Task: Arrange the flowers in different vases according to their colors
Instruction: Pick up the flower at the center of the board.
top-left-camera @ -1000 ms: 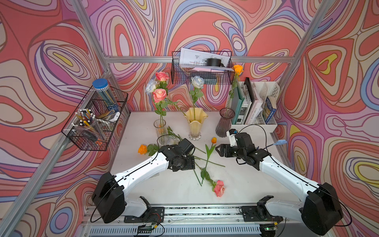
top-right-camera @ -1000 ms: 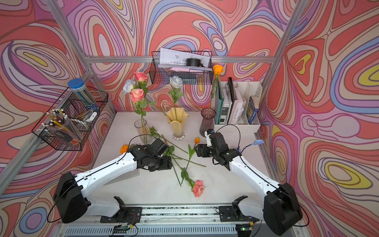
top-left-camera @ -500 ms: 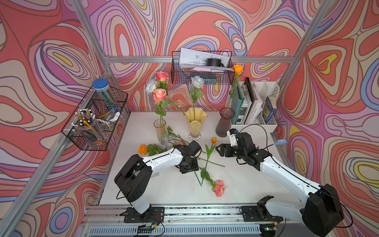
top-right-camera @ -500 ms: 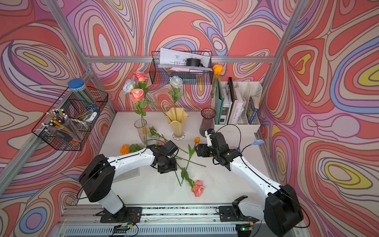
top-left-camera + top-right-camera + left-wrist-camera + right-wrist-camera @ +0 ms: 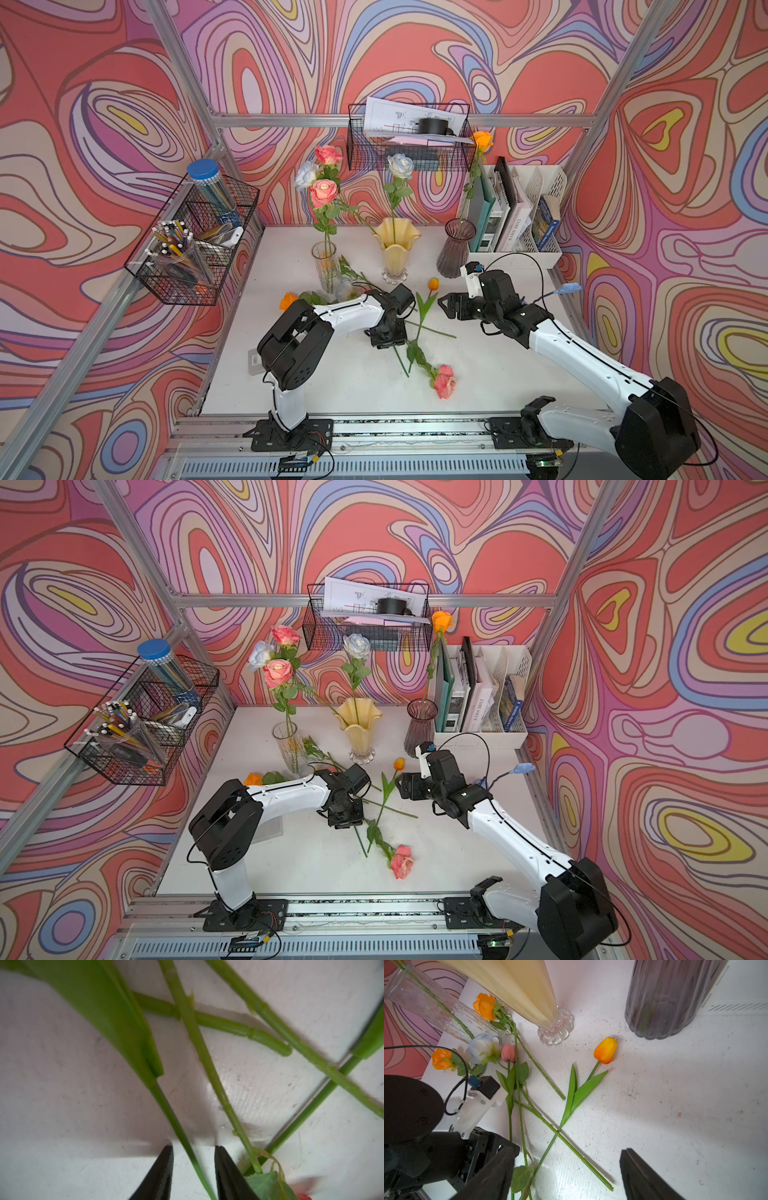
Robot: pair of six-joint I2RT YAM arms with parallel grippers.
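Three vases (image 5: 392, 245), five flowers (image 5: 323, 192) inside — six loose

Upright along the far side of the bench (image 5: 340, 386): clear patterned vase (image 5: 327, 266) at 11 o'clock with two pink roses (image 5: 323, 192); creamy-yellow wavy vase (image 5: 395, 245) at 12 with a white-blue rose (image 5: 400, 165); smoky-purple ribbed vase (image 5: 455, 249) at 1 with an orange rose (image 5: 482, 140). Loose mid-bench, stems crossed: orange tulip (image 5: 433, 284), bud toward 12; lone pink rose (image 5: 444, 381), head toward 6. Flat by the clear vase's foot, toward 9: two loose orange roses (image 5: 485, 1006), a white-blue bloom (image 5: 483, 1047), a pink tulip bud (image 5: 508, 1053).
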